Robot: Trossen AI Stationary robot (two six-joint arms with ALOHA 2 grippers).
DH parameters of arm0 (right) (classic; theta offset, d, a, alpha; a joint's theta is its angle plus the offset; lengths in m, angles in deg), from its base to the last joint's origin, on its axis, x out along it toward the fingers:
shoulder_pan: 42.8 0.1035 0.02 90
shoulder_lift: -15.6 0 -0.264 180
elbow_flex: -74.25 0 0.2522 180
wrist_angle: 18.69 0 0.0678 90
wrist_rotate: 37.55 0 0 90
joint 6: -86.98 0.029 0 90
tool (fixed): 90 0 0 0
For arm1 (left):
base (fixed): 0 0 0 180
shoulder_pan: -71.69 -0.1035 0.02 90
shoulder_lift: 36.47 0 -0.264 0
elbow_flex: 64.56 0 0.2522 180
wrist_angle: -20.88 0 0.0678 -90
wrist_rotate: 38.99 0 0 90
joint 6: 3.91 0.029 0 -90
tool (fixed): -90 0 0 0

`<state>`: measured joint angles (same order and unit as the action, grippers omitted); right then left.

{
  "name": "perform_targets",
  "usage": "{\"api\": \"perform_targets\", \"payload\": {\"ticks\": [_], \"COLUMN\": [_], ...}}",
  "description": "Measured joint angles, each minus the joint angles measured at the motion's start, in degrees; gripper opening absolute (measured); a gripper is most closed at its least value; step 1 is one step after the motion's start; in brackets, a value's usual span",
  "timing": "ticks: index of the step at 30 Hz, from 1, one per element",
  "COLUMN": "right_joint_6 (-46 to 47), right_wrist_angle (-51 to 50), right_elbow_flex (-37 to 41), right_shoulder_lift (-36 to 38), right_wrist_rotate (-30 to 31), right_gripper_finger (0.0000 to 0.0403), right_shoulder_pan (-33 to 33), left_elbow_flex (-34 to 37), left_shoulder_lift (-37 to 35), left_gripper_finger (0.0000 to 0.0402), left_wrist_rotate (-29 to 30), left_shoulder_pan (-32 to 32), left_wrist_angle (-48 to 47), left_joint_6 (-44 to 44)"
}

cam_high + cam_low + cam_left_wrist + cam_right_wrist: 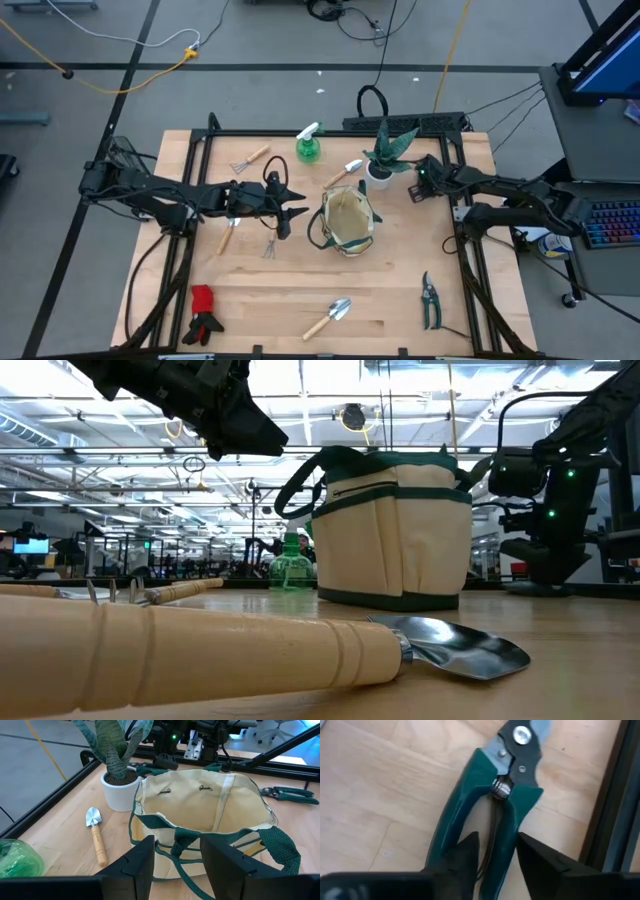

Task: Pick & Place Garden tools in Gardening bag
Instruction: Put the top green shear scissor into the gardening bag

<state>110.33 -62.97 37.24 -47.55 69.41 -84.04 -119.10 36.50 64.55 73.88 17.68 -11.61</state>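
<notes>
The beige gardening bag [347, 222] with green trim stands open at mid-table, and also shows in the low view [395, 530]. My left gripper [292, 207] hangs open and empty above the table, just left of the bag [200, 810]. My right gripper [416, 188] is low at the far right, beside the plant pot. It is open, and its fingers stand over the handles of green-handled pruning shears [485, 815] that lie flat on the table. A second pair of shears [430, 300] lies near the front right. My right gripper comes down over the shears' two green handles [495, 827], behind the pivot, with the fingers lying along them. I cannot tell whether the fingers touch the handles. The shears lie flat on the wood.
The spiky plant in its white pot [383, 160] stands behind the bag, with a small trowel [95, 832] beside it. A green spray bottle [308, 146] and a rake [250, 158] are at the far side. A fork [269, 246], a trowel [330, 318] and gloves [203, 314] lie nearer. Black frame bars edge the table.
</notes>
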Motion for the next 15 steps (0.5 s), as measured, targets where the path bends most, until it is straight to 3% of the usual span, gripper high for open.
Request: {"api": "perform_targets", "payload": {"ticks": [6,15], "right_joint_6": [-0.78,-0.40], "right_wrist_angle": [0.91,1.42], "right_elbow_flex": [0.07,0.11], "right_shoulder_lift": [-0.05,-0.05], "right_wrist_rotate": [-0.38,-0.42], "right_gripper_finger": [0.0054,0.0059], "right_shoulder_pan": [0.04,0.07], "left_elbow_flex": [0.00,0.00], "left_shoulder_lift": [0.00,0.00], "left_gripper_finger": [0.0163,0.0163], "left_wrist_rotate": [0.00,0.02], "left_shoulder_pan": [0.00,0.00], "left_wrist_angle": [0.00,0.00], "left_joint_6": [0.00,0.00]}}
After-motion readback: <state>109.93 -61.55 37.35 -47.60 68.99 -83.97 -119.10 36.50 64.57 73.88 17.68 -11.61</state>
